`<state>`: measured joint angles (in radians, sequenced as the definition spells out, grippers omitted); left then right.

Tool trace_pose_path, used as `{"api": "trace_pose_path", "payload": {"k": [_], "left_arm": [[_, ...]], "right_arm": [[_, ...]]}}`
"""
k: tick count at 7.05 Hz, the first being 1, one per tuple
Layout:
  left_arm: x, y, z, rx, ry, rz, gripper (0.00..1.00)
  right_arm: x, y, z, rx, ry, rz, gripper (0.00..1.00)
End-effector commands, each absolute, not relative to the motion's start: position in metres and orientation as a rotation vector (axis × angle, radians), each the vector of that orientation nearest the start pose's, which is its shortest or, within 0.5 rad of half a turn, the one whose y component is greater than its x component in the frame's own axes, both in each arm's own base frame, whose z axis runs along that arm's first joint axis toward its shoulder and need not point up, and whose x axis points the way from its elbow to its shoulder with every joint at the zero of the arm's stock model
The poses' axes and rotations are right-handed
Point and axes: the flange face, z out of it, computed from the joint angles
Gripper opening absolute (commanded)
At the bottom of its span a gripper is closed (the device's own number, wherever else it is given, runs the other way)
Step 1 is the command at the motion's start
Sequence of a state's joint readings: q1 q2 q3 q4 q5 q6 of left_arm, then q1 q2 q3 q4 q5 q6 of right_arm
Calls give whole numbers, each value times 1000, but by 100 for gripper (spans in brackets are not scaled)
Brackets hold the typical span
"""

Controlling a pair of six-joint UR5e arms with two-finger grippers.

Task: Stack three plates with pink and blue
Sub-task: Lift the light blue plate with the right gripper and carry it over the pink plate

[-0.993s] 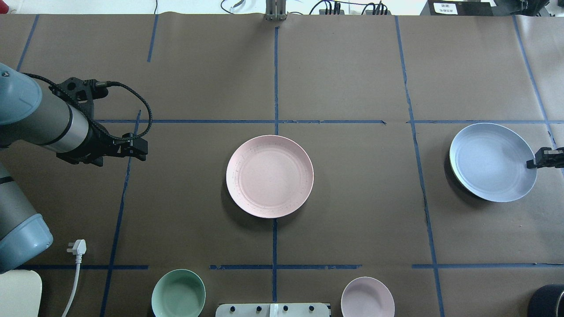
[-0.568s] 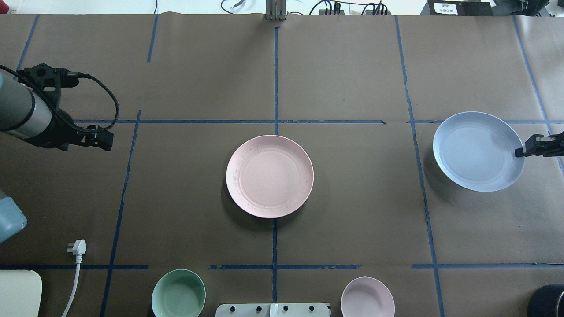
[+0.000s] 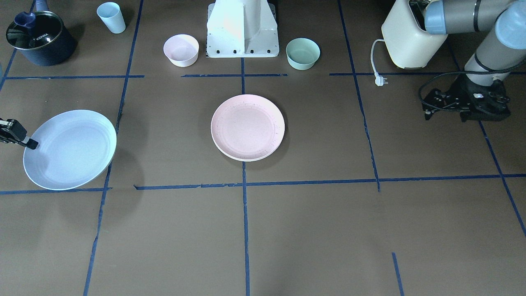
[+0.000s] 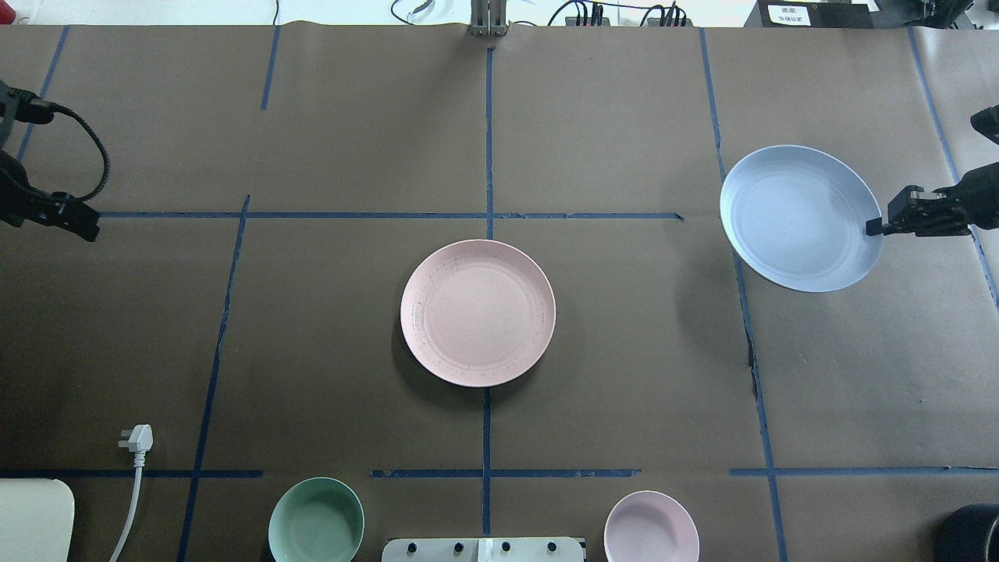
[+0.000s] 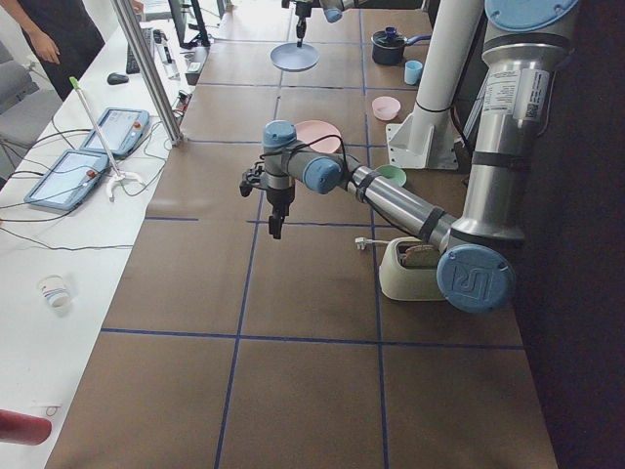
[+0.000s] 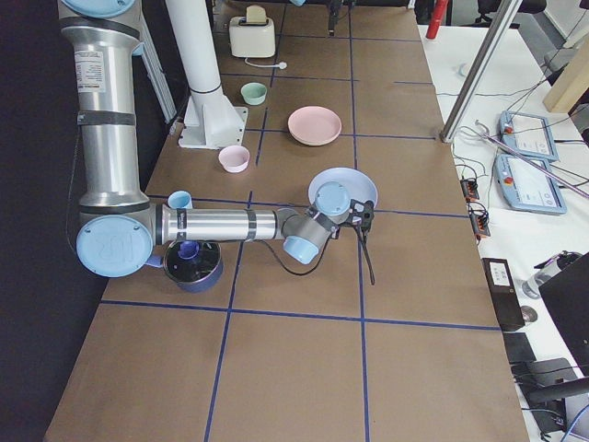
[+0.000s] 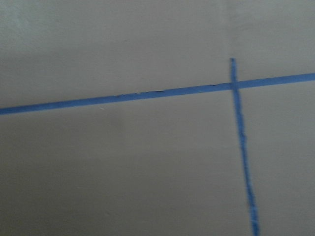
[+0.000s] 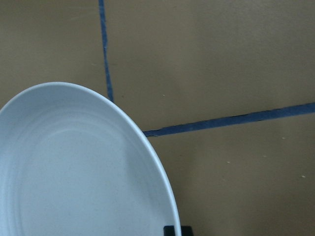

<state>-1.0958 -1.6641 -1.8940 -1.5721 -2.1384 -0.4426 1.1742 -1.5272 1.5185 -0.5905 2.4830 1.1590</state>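
Overhead exterior: the blue plate [image 4: 800,218] hangs over the right part of the bench [image 4: 624,375], well apart from the pink plate [image 4: 478,312], which lies flat on the centre tape line [image 4: 488,140].
Blue plate: off the bench and slightly tilted, with its shadow thrown aside on the paper below.
Right jaws: clamped on the blue plate's rim, on the edge farthest from the pink plate. The wrist view shows two dark fingertips [image 8: 172,230], one on each side of that rim.
Left jaws: out at the bench's left edge, over bare paper. Nothing shows between them, and they are wide open.
Third plate: in the front-facing view a second pale rim seems to show under the pink plate's near edge. It may be the cream one, but this is not certain.
Step in hand: likely carrying the blue plate to the stack.
Next move: bring it sideways until centred over the pink plate, level it, lower until the rims nest, then release. A one-sided rim hold may let it droop, so go slowly.
Bowls: the mint bowl [image 4: 316,521] and pink bowl [image 4: 651,527] stay out of it.
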Motion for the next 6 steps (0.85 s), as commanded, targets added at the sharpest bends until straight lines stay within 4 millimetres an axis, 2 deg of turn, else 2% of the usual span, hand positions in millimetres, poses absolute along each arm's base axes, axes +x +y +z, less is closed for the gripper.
{"api": "trace_pose_path", "payload": {"k": [1,2,3,4,5,6], "left_arm": [[94,-530,519,121,693,220,100],[64,-537,536,128,680,224,100],[51,-539,550,118,716,240,100],[44,-540,556,119,731,248,100],[43,-539,557,118,731,246,100],[43,-539,558,115,731,245,100]], "right_arm": [[-167,-523,471,41,-1300,281,0],[-195,-528,436,12,-1334,275,0],[-230,-529,406,-3,-1358,265,0],[-267,-521,382,13,-1370,268,0],[-308,-499,365,47,-1372,252,1],[-338,-481,357,70,-1361,245,0]]}}
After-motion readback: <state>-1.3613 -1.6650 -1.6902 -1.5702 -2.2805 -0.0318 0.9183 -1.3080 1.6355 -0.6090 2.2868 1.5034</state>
